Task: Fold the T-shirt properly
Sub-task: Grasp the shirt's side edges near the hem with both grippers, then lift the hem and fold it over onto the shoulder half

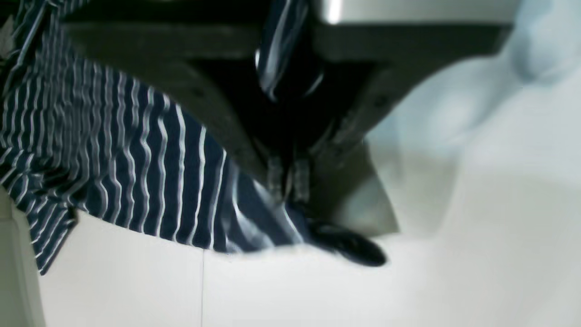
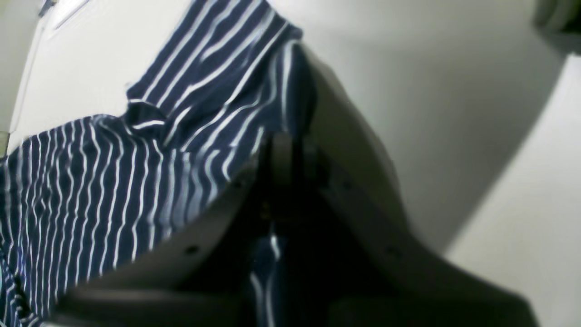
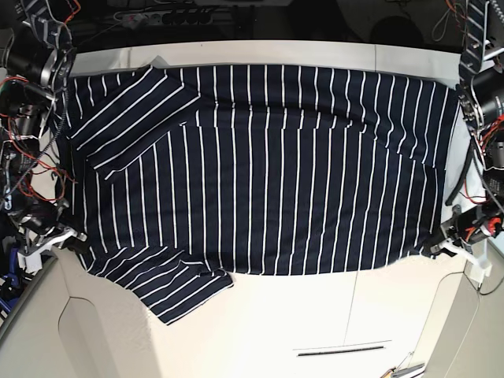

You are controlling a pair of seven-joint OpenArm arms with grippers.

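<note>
We see the T-shirt [image 3: 260,165] spread flat across the white desk [image 3: 315,315], one sleeve folded onto the body. Our left gripper [image 1: 287,190] has its jaws clamped on the shirt's near corner, and our right gripper [image 2: 283,150] has its jaws pinched tight on striped fabric by a sleeve

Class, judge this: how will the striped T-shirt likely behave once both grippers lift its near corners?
The T-shirt will probably sag between the grippers; it lies flat and wrinkled. Likely light: the left gripper bunches its hem easily. The sleeve may dangle.
</note>
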